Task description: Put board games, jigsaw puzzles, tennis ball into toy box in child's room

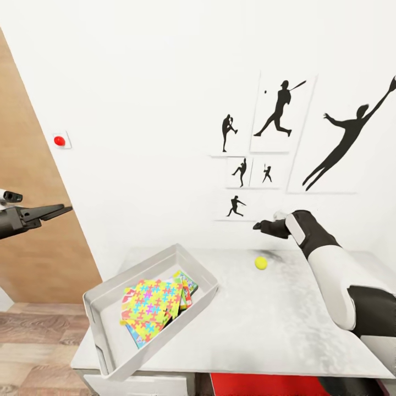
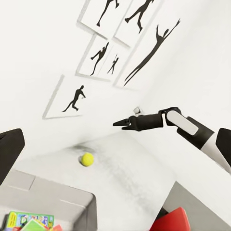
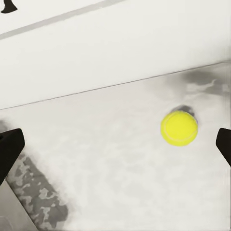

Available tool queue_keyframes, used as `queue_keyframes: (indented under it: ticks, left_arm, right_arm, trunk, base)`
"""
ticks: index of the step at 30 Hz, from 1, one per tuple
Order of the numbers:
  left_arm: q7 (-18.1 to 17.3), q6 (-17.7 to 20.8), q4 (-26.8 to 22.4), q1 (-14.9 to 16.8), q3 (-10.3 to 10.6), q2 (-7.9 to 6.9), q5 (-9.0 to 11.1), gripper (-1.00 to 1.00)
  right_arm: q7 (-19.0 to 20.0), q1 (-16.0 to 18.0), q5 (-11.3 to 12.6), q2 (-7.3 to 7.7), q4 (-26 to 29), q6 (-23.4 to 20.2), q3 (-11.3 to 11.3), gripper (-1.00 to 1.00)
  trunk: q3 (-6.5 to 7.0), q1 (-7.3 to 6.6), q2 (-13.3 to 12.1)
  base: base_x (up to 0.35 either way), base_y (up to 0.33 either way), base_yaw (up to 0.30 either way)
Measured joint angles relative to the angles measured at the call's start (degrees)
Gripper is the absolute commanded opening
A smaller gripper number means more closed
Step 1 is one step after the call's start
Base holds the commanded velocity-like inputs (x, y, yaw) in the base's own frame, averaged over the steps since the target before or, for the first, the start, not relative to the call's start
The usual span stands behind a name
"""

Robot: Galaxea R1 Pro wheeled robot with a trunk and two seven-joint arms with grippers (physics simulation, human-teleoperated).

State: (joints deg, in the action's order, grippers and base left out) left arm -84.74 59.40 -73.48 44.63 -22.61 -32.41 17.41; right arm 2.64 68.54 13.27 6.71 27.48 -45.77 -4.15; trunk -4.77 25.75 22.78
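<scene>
Scene: head view over a light-grey table point(image 1: 264, 324) set against a white wall hung with black baseball silhouettes point(image 1: 278, 110).
Toy box: the grey toy box point(image 1: 107, 352) sits at the table's left end, one corner out past the front edge.
Contents: a jigsaw puzzle box point(image 1: 151, 302) lies uppermost on a slanted stack; a board game with red and green edges point(image 1: 188, 286) shows beside it. The count beneath cannot be told.
Tennis ball: the tennis ball point(image 1: 260, 263) rests alone on the table near the wall, well apart from the toy box.
Right end effector: the right end effector point(image 1: 258, 225) hovers above and just behind the ball, fingers spread wide in the right wrist view, gripping nothing.
Left end effector: the left end effector point(image 1: 60, 210) is raised left of the table, apart from the toys; fingers look spread in the left wrist view, empty.
Step, as judged: the ball appears to be the last toy outside the box.
Risk 1: an off-centre descent could nudge the ball and set it rolling along the table.
Risk 2: a shallow pinch on the round surface may squeeze it out.
Risk 3: a high release over the tilted stack could let it bounce out.
</scene>
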Motion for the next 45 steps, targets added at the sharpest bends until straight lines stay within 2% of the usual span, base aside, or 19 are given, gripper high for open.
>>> queue_keyframes:
  ticks: [12,28,45]
  left_arm:
    - [-0.1,0.0,-0.1,0.0,0.1,-2.21,0.1,1.0]
    - [-0.1,0.0,-0.1,-0.1,0.2,-3.13,0.1,1.0]
    - [-0.2,0.0,-0.1,-0.2,0.1,-4.89,0.2,1.0]
  right_arm:
    - [0.0,0.8,-1.2,-0.36,-0.2,0.1,0.2,1.0]
    - [0.1,1.0,-1.5,0.6,0.0,-0.1,0.2,1.0]
    - [0.1,3.1,-1.5,0.39,-0.1,-0.2,0.3,1.0]
  trunk:
    - [-1.13,0.0,0.0]
    - [-2.65,0.0,0.0]
    - [-4.25,0.0,0.0]
  base:
    - [0.0,0.0,0.0]
    - [0.0,0.0,0.0]
    - [0.0,0.0,0.0]
